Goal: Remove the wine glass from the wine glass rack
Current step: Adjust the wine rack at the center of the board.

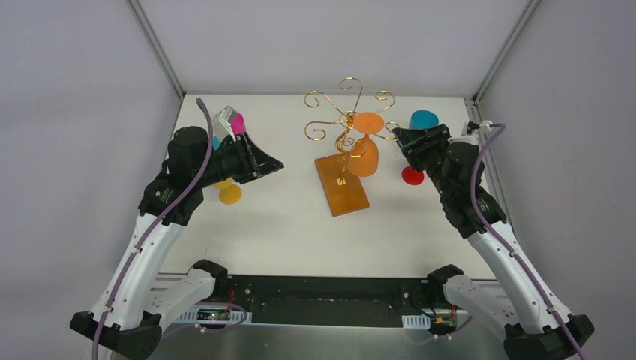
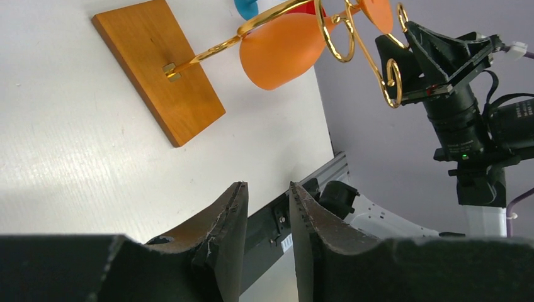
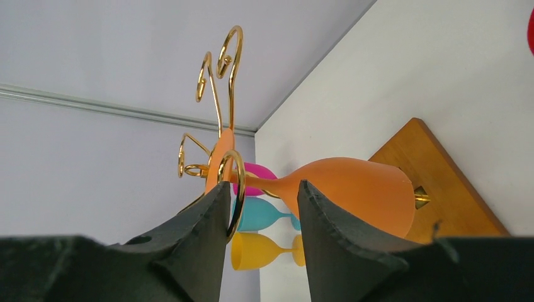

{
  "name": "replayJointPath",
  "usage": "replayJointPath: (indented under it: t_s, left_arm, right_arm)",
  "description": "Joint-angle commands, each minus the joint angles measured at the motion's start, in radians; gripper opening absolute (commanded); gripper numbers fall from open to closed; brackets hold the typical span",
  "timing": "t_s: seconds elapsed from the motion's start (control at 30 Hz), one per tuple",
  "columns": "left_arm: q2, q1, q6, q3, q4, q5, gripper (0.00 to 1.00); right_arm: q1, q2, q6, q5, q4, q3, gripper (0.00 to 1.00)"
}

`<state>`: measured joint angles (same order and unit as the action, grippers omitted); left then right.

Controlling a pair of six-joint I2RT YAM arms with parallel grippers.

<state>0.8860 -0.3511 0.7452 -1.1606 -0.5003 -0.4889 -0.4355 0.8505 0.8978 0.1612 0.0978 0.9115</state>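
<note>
The wine glass rack [image 1: 349, 120] is a gold wire stand on a brown wooden base [image 1: 341, 185] at the table's middle. An orange wine glass [image 1: 364, 157] hangs upside down from a right-hand scroll arm, with its foot [image 1: 368, 122] on top. My right gripper [image 1: 397, 139] is open just right of the glass. In the right wrist view [image 3: 261, 192] the stem [image 3: 267, 181] shows between the fingertips, and a gold scroll ring [image 3: 238, 189] lies against the left finger. My left gripper [image 1: 274, 166] is open and empty, left of the rack. It sees the base [image 2: 157, 69] and the glass bowl [image 2: 280, 50].
Pink [image 1: 238, 124] and yellow [image 1: 229, 193] glasses stand behind my left arm. A blue glass [image 1: 424, 118] and a red glass foot [image 1: 412, 176] are beside my right arm. The table's back edge meets the walls close behind the rack.
</note>
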Motion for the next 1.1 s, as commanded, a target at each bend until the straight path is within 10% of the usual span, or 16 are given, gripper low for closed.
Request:
replayJointPath:
  t_s: [0.0, 1.07]
  left_arm:
    - [-0.005, 0.011, -0.038, 0.011, 0.005, 0.003, 0.32]
    - [-0.024, 0.011, -0.134, 0.107, -0.001, -0.007, 0.32]
  right_arm:
    - [-0.006, 0.021, -0.093, 0.006, 0.124, 0.049, 0.46]
    - [-0.004, 0.043, -0.704, 0.094, -0.093, 0.101, 0.57]
